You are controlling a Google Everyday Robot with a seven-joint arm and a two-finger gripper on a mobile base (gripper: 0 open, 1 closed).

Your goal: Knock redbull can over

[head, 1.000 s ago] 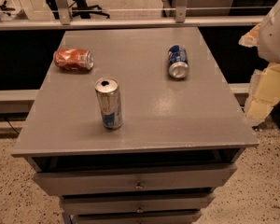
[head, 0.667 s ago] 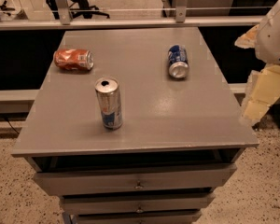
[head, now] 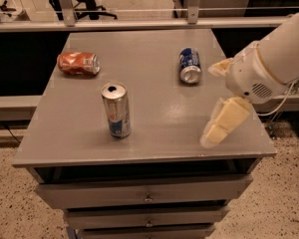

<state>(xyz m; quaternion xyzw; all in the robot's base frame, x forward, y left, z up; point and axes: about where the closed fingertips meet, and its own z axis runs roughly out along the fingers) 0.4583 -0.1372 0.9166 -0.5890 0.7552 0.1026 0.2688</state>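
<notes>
The redbull can (head: 116,110) stands upright on the grey table (head: 154,128), left of centre and near the front. It is slim and silver with blue panels and a dark opening in its top. My gripper (head: 211,102) comes in from the right on a white arm and hangs over the table's front right part. Its cream fingers (head: 225,121) are spread apart and hold nothing. The gripper is well to the right of the can and does not touch it.
An orange-red can (head: 79,63) lies on its side at the back left. A dark-blue can (head: 190,65) lies on its side at the back right, just behind the gripper. Drawers (head: 148,197) sit under the tabletop. A rail and an office chair stand behind.
The arm and gripper have moved left, from beyond the table's right edge to over its front right part. The cans have not moved.
</notes>
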